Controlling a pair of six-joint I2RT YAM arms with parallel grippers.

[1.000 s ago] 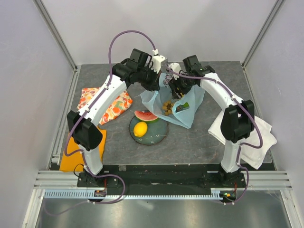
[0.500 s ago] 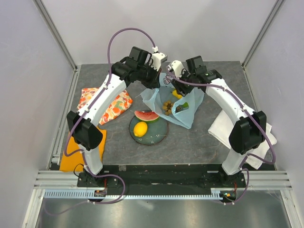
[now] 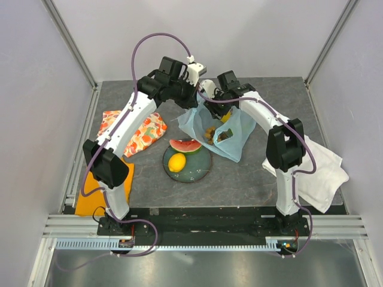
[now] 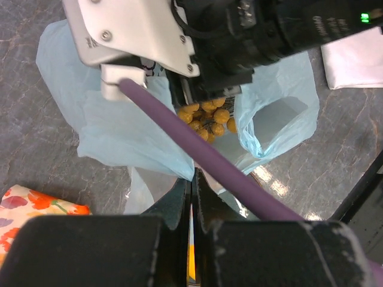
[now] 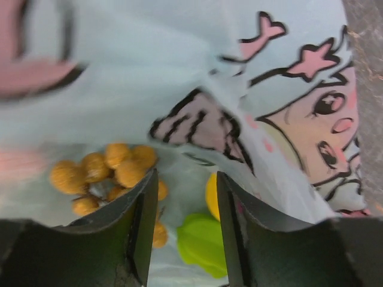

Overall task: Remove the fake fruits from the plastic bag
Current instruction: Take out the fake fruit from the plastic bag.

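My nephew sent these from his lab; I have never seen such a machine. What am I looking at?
These are two white robot arms, left and right, bolted to a grey table, each ending in a two-finger pincer. One picture looks down from overhead; the other two come from cameras on the wrists, so each shows its own fingers. On the table sits a thin light-blue plastic bag printed with cartoons. The left pincer is shut, pinching the bag's film, it seems. The right pincer stands open over the bag's contents: a brownish plastic grape bunch, a green plastic piece and a yellow plastic lemon. Nearby, a dark round plate carries a red-green watermelon slice and a second yellow lemon. An orange-floral cloth and a white cloth lie at the sides.
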